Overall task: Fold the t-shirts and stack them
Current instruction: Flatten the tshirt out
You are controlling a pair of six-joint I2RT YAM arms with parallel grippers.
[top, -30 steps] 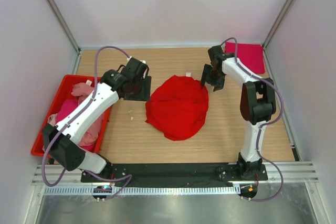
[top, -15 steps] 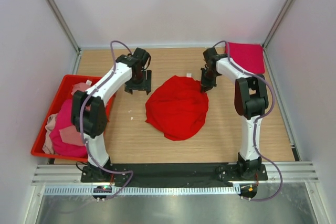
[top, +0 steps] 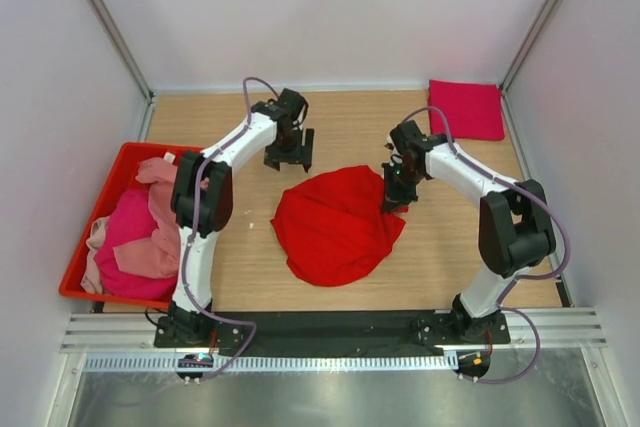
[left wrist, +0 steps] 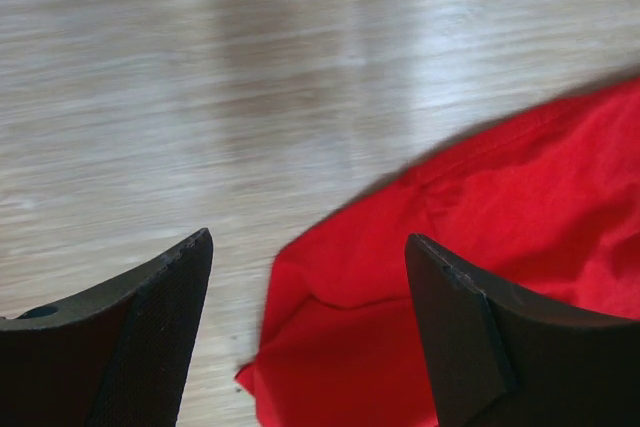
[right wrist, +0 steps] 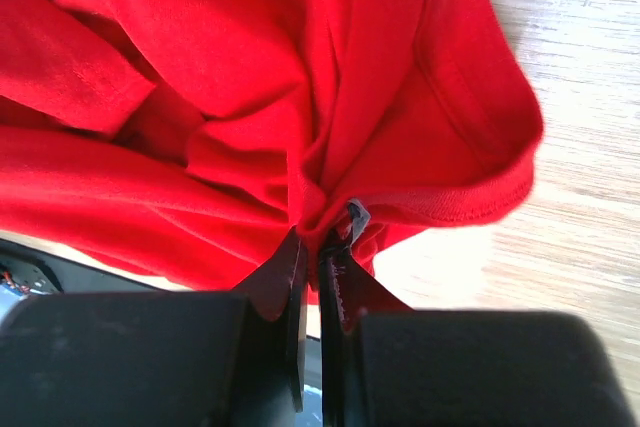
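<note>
A red shirt (top: pixel 335 232) lies crumpled in a rough round heap at the middle of the table (top: pixel 250 267). The right gripper (right wrist: pixel 318 247) is pressed together on a bunched fold at the heap's right edge, beside a hemmed opening. The left gripper (left wrist: pixel 308 242) hangs spread wide over the heap's far left edge, with bare wood and a red cloth corner between its fingers, touching nothing.

A folded magenta shirt (top: pixel 466 109) sits in the far right corner. More pink shirts (top: pixel 135 237) fill a red bin (top: pixel 140 149) at the left edge.

The step looks like spreading the heap flat. The left gripper should drop onto that loose corner and pinch the outer layer only. Both arms would then lift and draw apart evenly, so the cloth opens without twisting.
</note>
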